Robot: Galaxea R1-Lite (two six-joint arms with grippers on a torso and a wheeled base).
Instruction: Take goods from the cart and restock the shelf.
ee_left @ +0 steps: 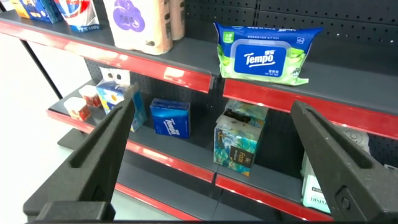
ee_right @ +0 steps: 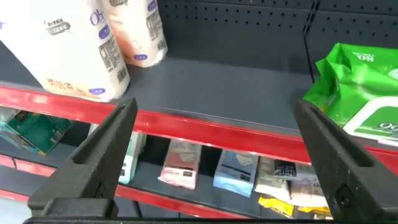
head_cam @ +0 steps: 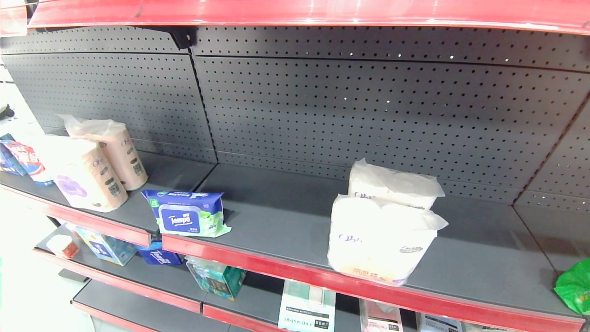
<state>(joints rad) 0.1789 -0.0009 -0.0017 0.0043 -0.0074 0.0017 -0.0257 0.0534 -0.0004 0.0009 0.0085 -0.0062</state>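
On the dark shelf with a red front edge lie a blue wet-wipes pack near the left and two white tissue packs to its right. A green pack sits at the far right. My left gripper is open and empty, in front of and below the wipes pack. My right gripper is open and empty too, facing the shelf edge between the white tissue packs and the green pack.
Two tall paper-roll packs and blue-red goods stand on the left shelf section. Lower shelves hold small boxes and packets. A perforated back panel closes the shelf; bare shelf lies between the wipes and the tissue packs.
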